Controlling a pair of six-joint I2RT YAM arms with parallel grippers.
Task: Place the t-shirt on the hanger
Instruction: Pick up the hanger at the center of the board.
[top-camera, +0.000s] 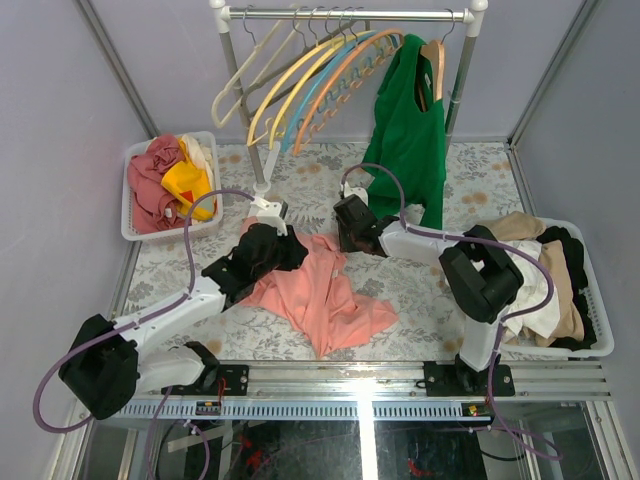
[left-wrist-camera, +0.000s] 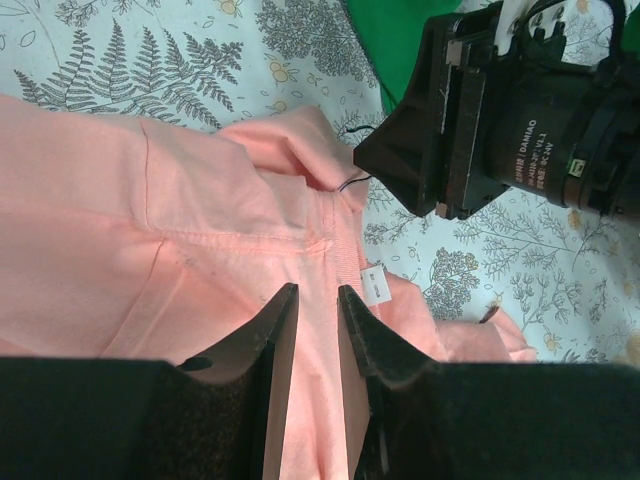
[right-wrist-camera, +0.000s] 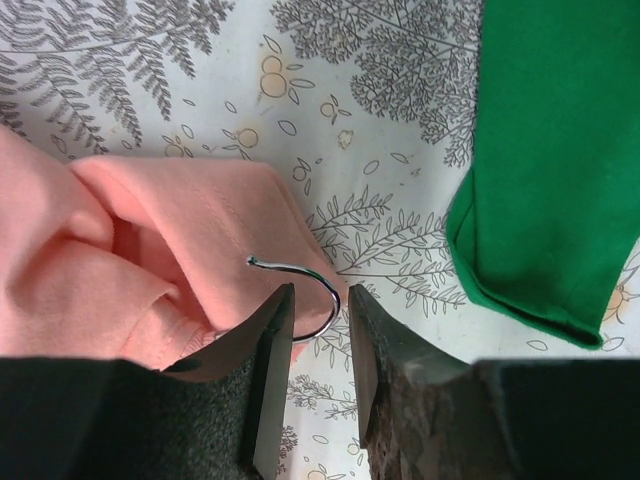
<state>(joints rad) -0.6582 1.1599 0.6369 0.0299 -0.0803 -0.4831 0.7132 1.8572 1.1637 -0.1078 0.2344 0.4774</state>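
Note:
The salmon t-shirt (top-camera: 325, 295) lies crumpled in the middle of the table. My left gripper (top-camera: 292, 250) is raised over its upper left part. In the left wrist view the jaws (left-wrist-camera: 315, 292) stand close together above the t-shirt (left-wrist-camera: 150, 220) near the collar and white label, with nothing pinched between them. My right gripper (top-camera: 345, 238) is at the shirt's upper right edge. In the right wrist view it (right-wrist-camera: 320, 290) is closing around the hanger's silver hook (right-wrist-camera: 290, 266), which sticks out of the t-shirt (right-wrist-camera: 190, 220). The wooden hanger body is hidden under the cloth.
A clothes rack (top-camera: 350, 14) at the back holds several thin hangers and a green shirt (top-camera: 410, 130), whose hem hangs close to the right gripper (left-wrist-camera: 358, 158). A white basket (top-camera: 128, 200) of red and yellow clothes stands at left. Another basket (top-camera: 600, 330) of clothes stands at right.

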